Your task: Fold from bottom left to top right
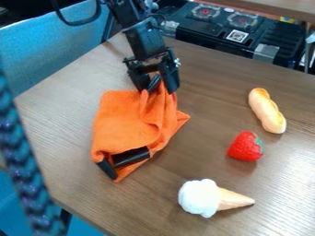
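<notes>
The gripper (155, 88) hangs over the far edge of the orange cloth (123, 120), in the upper middle of the camera view. It is shut on a bunched part of the cloth, which rises in narrow ridges between its fingers. The rest of the cloth lies on the table, with loose folds down its right side and a corner pointing right. At the cloth's near end a black cylindrical object (130, 157) lies partly covered, with another black piece beside it at the left.
On the wooden table (80, 110), right of the cloth, are a toy bread roll (267, 110), a red strawberry (245, 147) and a toy ice cream cone (212, 198). A black toy stove (237, 34) stands behind. A blurred braided cord (21, 170) crosses the left foreground.
</notes>
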